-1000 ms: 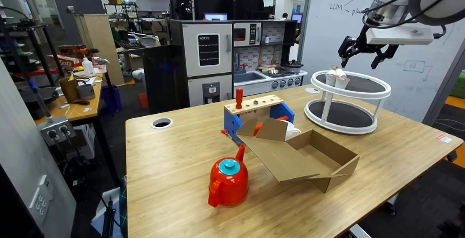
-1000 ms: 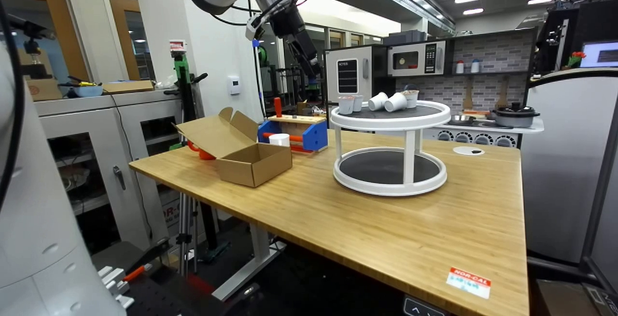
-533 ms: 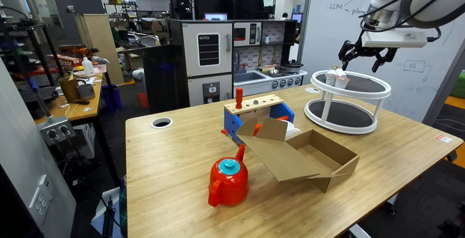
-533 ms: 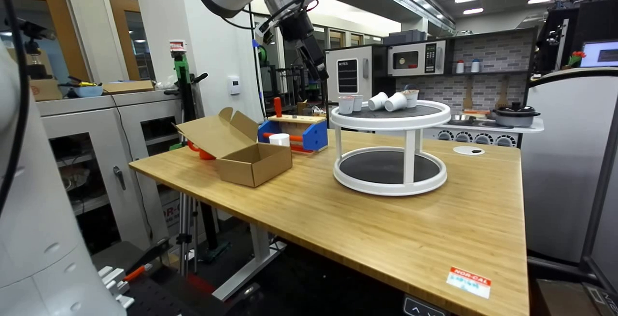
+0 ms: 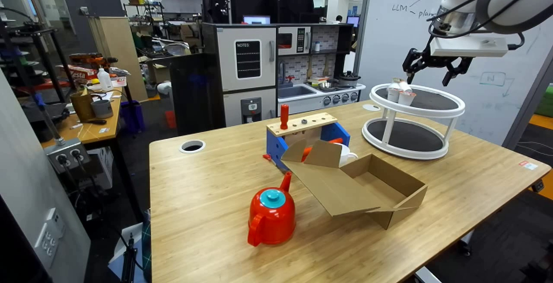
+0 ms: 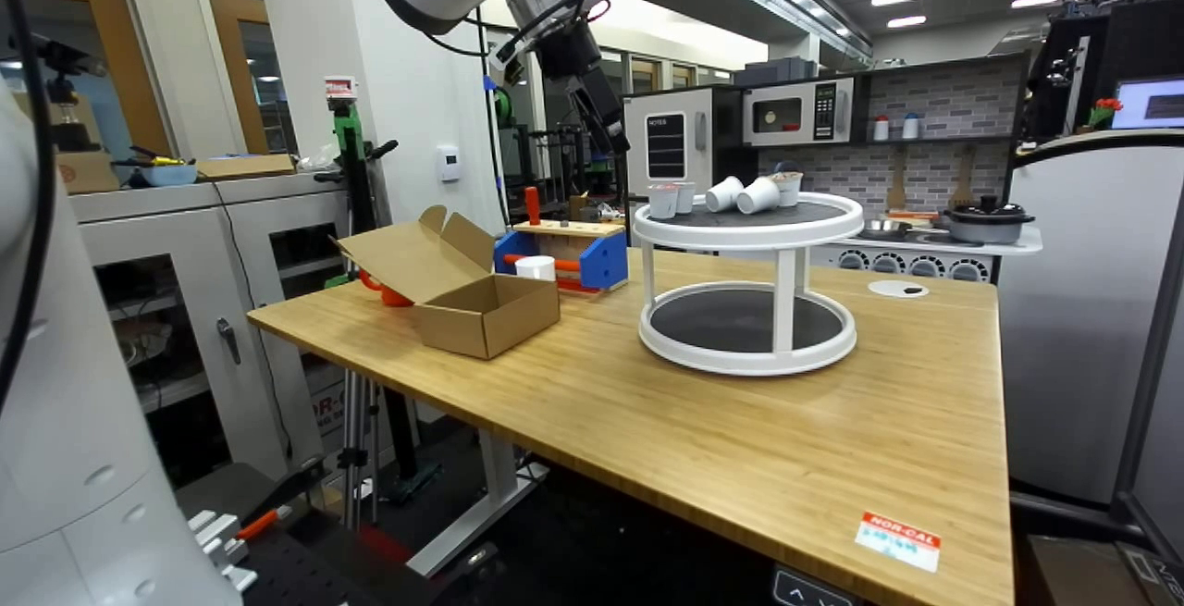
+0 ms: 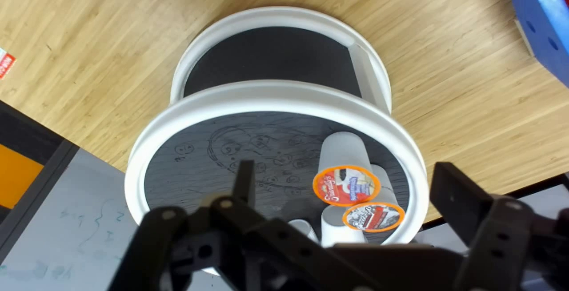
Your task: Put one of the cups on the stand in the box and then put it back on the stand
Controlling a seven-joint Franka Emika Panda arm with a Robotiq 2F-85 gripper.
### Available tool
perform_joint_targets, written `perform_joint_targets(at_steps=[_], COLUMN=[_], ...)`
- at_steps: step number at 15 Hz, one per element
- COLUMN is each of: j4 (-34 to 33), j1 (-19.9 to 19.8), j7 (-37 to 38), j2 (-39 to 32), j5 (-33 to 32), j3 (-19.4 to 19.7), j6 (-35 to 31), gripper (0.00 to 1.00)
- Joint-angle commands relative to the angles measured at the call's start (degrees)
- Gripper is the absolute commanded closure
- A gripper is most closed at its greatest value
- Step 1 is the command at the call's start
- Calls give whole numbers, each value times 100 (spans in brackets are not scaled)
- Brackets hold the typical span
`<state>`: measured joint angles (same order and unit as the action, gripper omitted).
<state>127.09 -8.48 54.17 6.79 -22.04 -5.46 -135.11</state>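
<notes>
In an exterior view I count, left to right: one red kettle (image 6: 395,298) behind one open box (image 6: 523,317), one white mug (image 6: 535,267), one blue rack (image 6: 604,261), my one gripper (image 6: 618,144), jaws spread apart, five cups (image 6: 758,196) atop one white stand (image 6: 740,237), two on their sides.

On a pale wooden worktop (image 5: 203,214), a red kettle (image 5: 276,220) sits at the front. To its right, a shallow cardboard box (image 5: 395,177) has its lid (image 5: 330,186) folded back. Behind the lid, partly hidden, are a blue toy rack (image 5: 276,148) with a wooden top (image 5: 309,124) and a white mug (image 5: 345,155). Farther right, small white cups (image 5: 406,98) cluster at the left edge of a round white stand (image 5: 432,112), on its upper level (image 5: 437,100). Black robot fingers (image 5: 451,74) hang spread apart above the stand.
</notes>
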Motion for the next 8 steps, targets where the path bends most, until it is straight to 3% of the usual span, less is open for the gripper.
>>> perform_joint_targets(at_steps=[1, 8], j4=[-9, -571], j1=[162, 166], j7=[7, 356], j2=[-2, -510], j5=[-19, -760], j3=[159, 283], j6=[15, 718], gripper=[0, 0])
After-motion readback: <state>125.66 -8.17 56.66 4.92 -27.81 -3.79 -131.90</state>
